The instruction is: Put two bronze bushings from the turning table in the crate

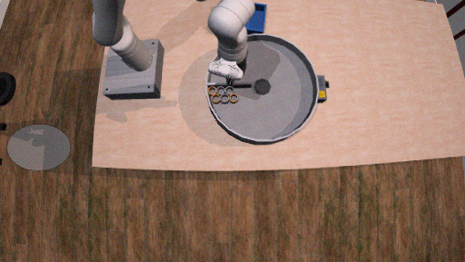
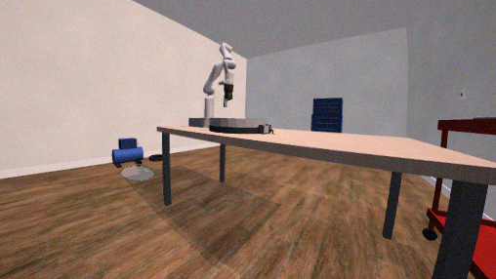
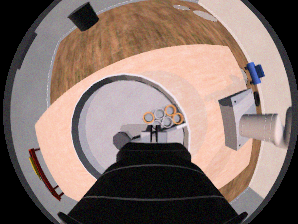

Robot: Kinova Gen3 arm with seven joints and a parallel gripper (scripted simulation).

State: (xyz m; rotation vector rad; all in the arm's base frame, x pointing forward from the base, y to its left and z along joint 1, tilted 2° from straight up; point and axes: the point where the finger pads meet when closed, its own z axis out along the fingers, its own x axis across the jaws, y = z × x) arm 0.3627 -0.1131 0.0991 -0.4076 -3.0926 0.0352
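Observation:
Several ring-shaped bushings lie in two close rows on the turning table (image 1: pixel 275 117) (image 2: pixel 234 123) (image 3: pixel 102 107), near its left rim in the top view. Three are bronze: one bushing (image 1: pixel 208 91) (image 3: pixel 182 119) at the rim, one bushing (image 1: pixel 215 103) (image 3: pixel 170 105) in the front row's left, and one bushing (image 1: pixel 238 98) (image 3: pixel 143 118) at that row's right end. The others are grey, such as one bushing (image 1: pixel 221 87). The blue crate (image 1: pixel 264 18) stands behind the turning table, partly hidden by the arm. My gripper (image 1: pixel 230 81) (image 2: pixel 226 105) (image 3: pixel 153 130) hangs above the turning table beside the bushings, fingers slightly apart, empty.
A dark bar (image 1: pixel 240 85) with a pale end runs from the round hub (image 1: pixel 262 86) (image 3: pixel 121 140) toward the rim, beside the bushings. The turning table has a raised wall. A small box (image 1: pixel 321 88) sits at its right side. The arm's base block (image 1: pixel 133 81) (image 3: pixel 231 120) stands left.

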